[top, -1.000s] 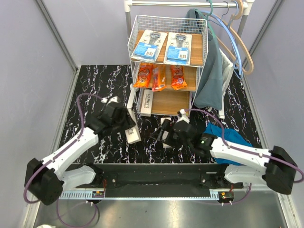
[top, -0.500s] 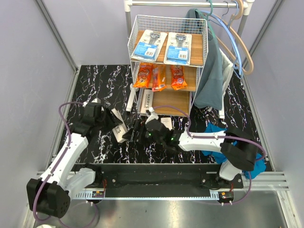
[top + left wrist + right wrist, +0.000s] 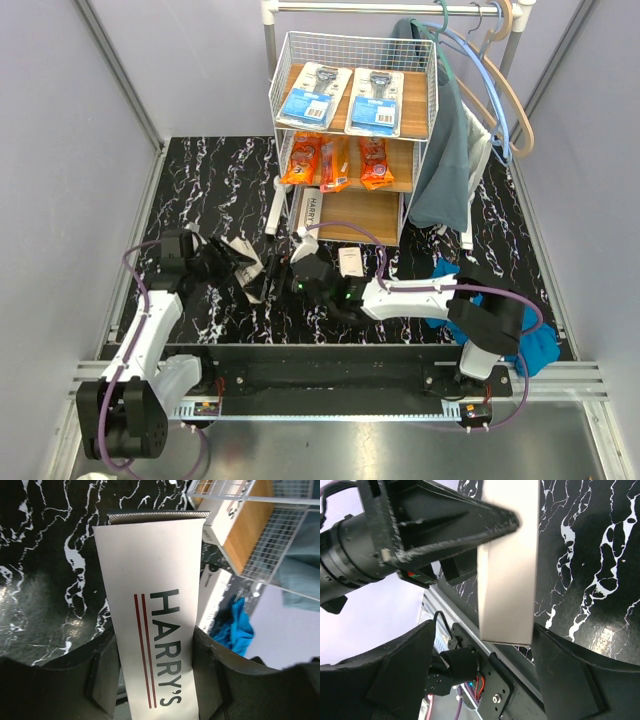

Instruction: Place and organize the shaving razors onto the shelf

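My left gripper point(image 3: 230, 264) is shut on a long white "HARRY'S" box point(image 3: 250, 274) and holds it over the black marble table, left of the shelf. In the left wrist view my left gripper point(image 3: 155, 652) clamps both long sides of that box point(image 3: 152, 580). My right gripper point(image 3: 273, 281) is open, and the box's free end point(image 3: 507, 580) lies between its spread jaws point(image 3: 485, 635). The shelf point(image 3: 352, 128) holds two blue-and-white razor cards point(image 3: 312, 95) on top, orange bags point(image 3: 335, 160) in the middle and a white box point(image 3: 310, 215) at the bottom.
Another white box point(image 3: 350, 262) lies on the table before the shelf. A narrow white item point(image 3: 273, 207) leans at the shelf's left foot. A clothes rail with hangers and a grey-green garment point(image 3: 445, 150) stands right of the shelf. A blue cloth point(image 3: 468, 284) lies under the right arm.
The left arm has drawn back to the left with the box. My right gripper has swung left across the table to the box's free end.
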Robot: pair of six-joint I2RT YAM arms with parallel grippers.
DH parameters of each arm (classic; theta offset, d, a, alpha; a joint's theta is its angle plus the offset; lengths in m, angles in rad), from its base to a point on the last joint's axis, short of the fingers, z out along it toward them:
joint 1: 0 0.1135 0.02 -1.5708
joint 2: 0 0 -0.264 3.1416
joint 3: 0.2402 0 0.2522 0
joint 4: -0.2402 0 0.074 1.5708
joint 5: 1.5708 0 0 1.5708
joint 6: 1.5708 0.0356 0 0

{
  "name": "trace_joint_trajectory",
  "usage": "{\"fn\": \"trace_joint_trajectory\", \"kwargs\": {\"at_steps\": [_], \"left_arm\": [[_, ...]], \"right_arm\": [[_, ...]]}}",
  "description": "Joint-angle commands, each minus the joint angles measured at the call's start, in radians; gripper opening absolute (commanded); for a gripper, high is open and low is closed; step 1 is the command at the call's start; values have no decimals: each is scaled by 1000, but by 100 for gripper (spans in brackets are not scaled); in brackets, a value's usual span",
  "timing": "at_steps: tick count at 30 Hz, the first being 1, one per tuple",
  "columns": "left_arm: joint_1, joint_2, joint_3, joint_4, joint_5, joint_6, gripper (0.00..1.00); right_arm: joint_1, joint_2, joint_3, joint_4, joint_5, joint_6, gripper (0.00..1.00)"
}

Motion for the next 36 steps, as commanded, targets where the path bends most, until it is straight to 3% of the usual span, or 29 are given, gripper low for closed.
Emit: {"fn": "trace_joint_trajectory", "kwargs": {"at_steps": [1, 8, 14, 27, 30, 36], "left_arm": [[47, -41, -26, 134, 133, -76, 51], [64, -49, -27, 142, 146, -77, 51], [67, -49, -30, 139, 153, -69, 51], [67, -52, -46, 145, 169, -63, 52], [67, -54, -50, 145, 174, -61, 52], [67, -60, -46, 131, 169, -38, 68]], "right_arm": [[27, 24, 62, -17, 61, -31, 81], [33, 30, 76, -65, 94, -24, 62], [33, 22, 72, -83, 114, -14, 51], [39, 5, 63, -114, 164, 3, 46], [39, 1, 59, -114, 173, 1, 40], [41, -7, 45, -105, 173, 4, 20]]}}
